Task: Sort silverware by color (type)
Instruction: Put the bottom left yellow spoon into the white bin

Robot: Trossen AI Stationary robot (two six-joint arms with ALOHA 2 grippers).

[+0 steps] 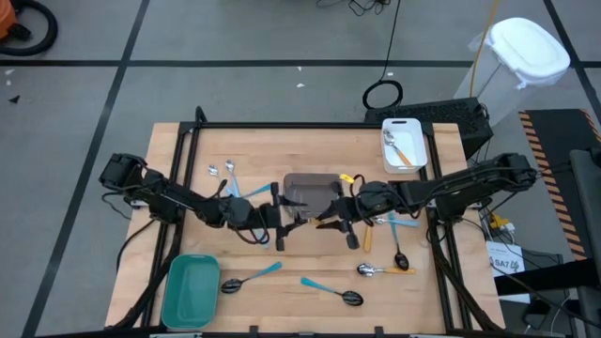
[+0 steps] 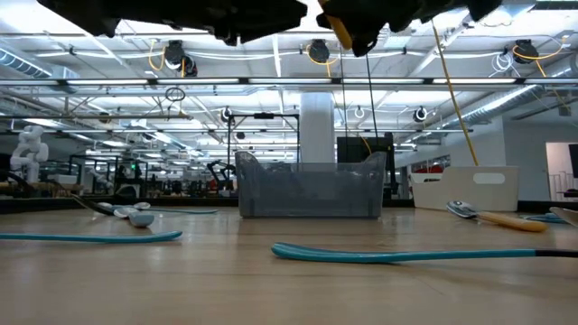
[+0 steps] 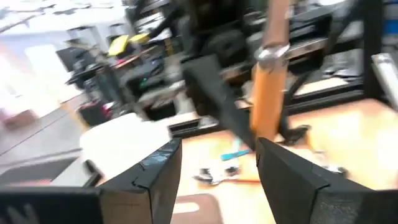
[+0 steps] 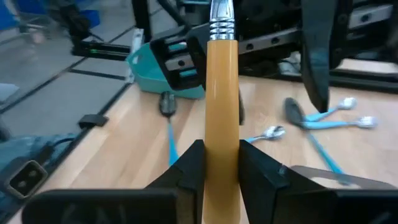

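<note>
An orange-handled spoon (image 4: 222,118) stands upright above the table's middle, pinched between dark fingers (image 4: 186,168). Two blue-handled, dark-bowled spoons (image 1: 246,279) lie flat near the front edge. A silver spoon with an orange handle (image 1: 383,270) lies to their right, two silver ones (image 1: 222,170) at far left.

Centre: I see both grippers meeting near the bin (image 1: 310,188).
Far right: tray (image 1: 417,148) holding spoons.
Near left: tub (image 1: 192,290).
Near side: loose spoons (image 1: 338,291) between tub and right arm.
</note>
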